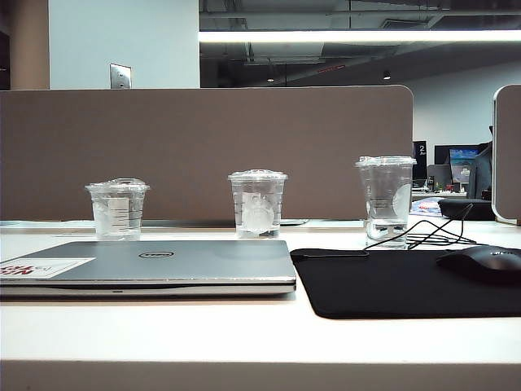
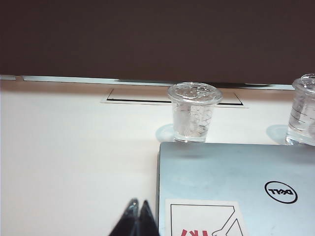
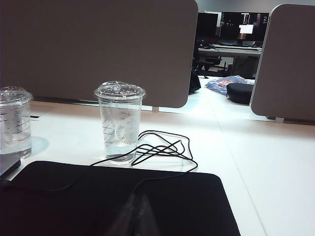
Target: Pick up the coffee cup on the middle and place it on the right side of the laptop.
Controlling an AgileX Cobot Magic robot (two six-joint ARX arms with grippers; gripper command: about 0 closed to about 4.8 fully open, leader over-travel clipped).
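Observation:
The coffee cup (image 1: 257,204) stands in the middle of the row of three, just behind the laptop's far right corner; it also shows at the frame edges in both wrist views (image 2: 305,110) (image 3: 15,123). The closed silver laptop (image 1: 163,261) (image 2: 236,187) lies flat on the white desk. My left gripper (image 2: 138,204) is shut with nothing in it, well above the desk beside the laptop's left edge. My right gripper (image 3: 139,197) is shut and empty over the black mouse pad, well short of the cups. Neither arm shows in the exterior view.
A short dome-lidded cup (image 1: 118,209) (image 2: 193,112) stands behind the laptop's left part. A taller clear cup (image 1: 385,199) (image 3: 119,123) stands behind the black mouse pad (image 1: 399,285) (image 3: 113,196), beside a looped black cable (image 3: 157,147). A black mouse (image 1: 482,262) rests on the pad. A brown partition (image 1: 203,147) closes the back.

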